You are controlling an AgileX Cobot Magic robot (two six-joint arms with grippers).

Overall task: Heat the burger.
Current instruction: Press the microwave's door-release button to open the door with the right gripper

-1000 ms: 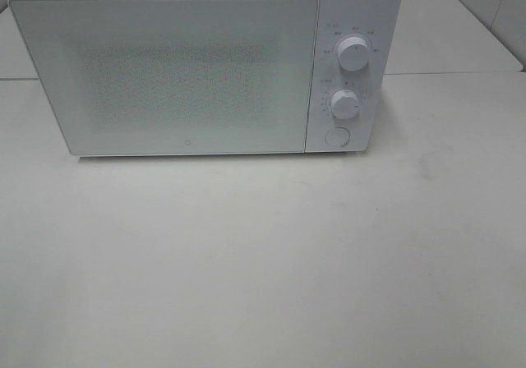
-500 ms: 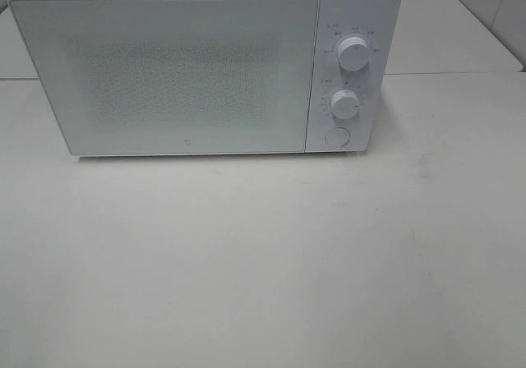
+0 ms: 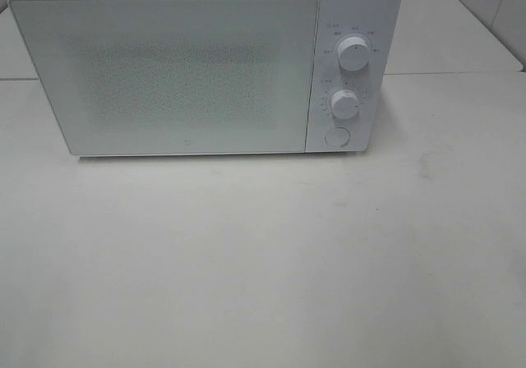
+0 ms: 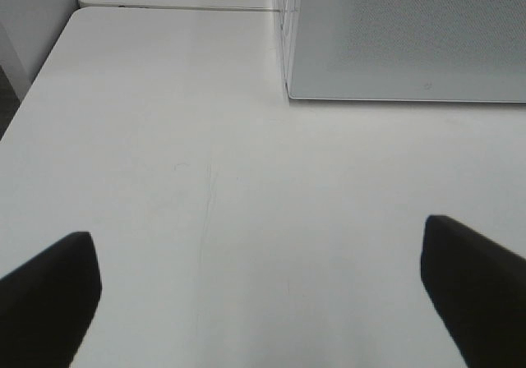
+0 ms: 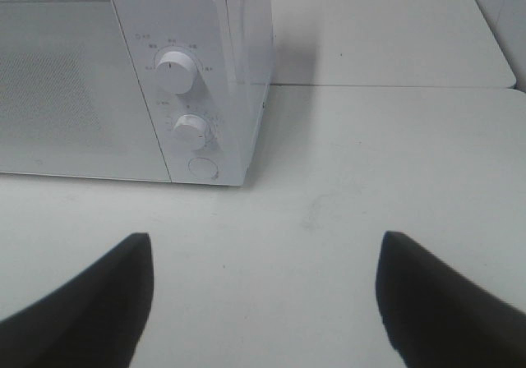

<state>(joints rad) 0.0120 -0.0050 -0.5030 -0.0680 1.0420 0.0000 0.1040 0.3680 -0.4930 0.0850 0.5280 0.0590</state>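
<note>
Nothing has moved in the last second: your left gripper [image 4: 255, 230] hangs over the table [image 3: 263, 261], jaws spread and empty, the microwave [image 3: 189, 72] door is shut, and your right gripper [image 5: 265, 236] is likewise spread wide, facing the knobs [image 5: 176, 64]. The burger shows in no view. It may be behind that door, but you can't tell, so judge the next step accordingly.

Microwave [image 3: 189, 64]: sole obstacle, a white box spanning 10 to 1 o'clock of the exterior high view, door [image 3: 164, 72] shut flush, with upper knob [image 3: 353, 53], lower knob [image 3: 345, 103] and round button [image 3: 336, 136] standing out on the panel at 1 o'clock. Table [image 3: 263, 261]: bare white top, passable from 3 through 6 to 9 o'clock before the microwave, plus a lane at 2 o'clock between its right side and the tiled wall [image 3: 505, 6]. Left gripper [image 4: 256, 228] and right gripper [image 5: 267, 236]: fingers spread wide above that top, open table lying between each and the microwave's front.
</note>
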